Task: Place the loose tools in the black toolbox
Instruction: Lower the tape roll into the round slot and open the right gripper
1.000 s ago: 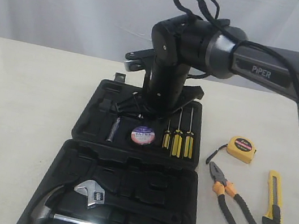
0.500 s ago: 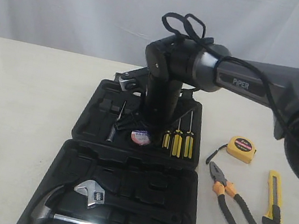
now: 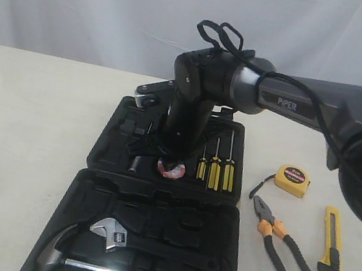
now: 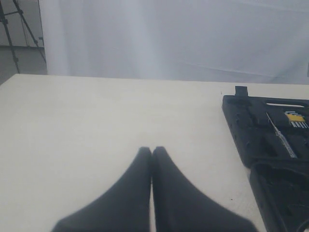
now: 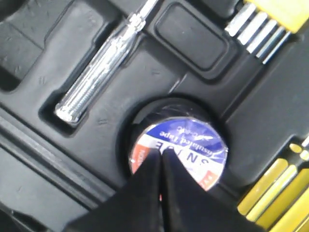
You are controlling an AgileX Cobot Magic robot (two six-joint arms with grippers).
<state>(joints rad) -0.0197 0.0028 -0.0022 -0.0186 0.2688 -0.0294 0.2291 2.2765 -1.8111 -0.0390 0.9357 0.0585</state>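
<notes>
A cream desk point(image 3: 24, 116) runs back to a white curtain point(image 3: 84, 8), and the black toolbox point(image 3: 106, 147) lies open on it. In the near half of the box, on the camera's side of the right tool point(image 5: 161, 162), rest a hammer point(image 3: 57, 250) and a silver wrench point(image 3: 112, 233).

The right tool points down into the far half. It is clenched, its fingers together with no gap. Directly beneath it, the small dark tape roll point(image 5: 181, 145) sits in a round recess. Whether the tips touch its blue-white label I cannot tell.

Just beside the tool stand three yellow-handled screwdrivers point(image 3: 215, 169). Beyond them, well apart from the tool and outside the box, lie the orange-and-black-handled pliers point(image 3: 278, 239), the yellow-and-black utility knife point(image 3: 332, 244) and, farther back, the yellow tape measure point(image 3: 292, 180).

The left tool point(image 4: 152, 154), also clenched, hangs over bare desk with the box edge off to one side.
</notes>
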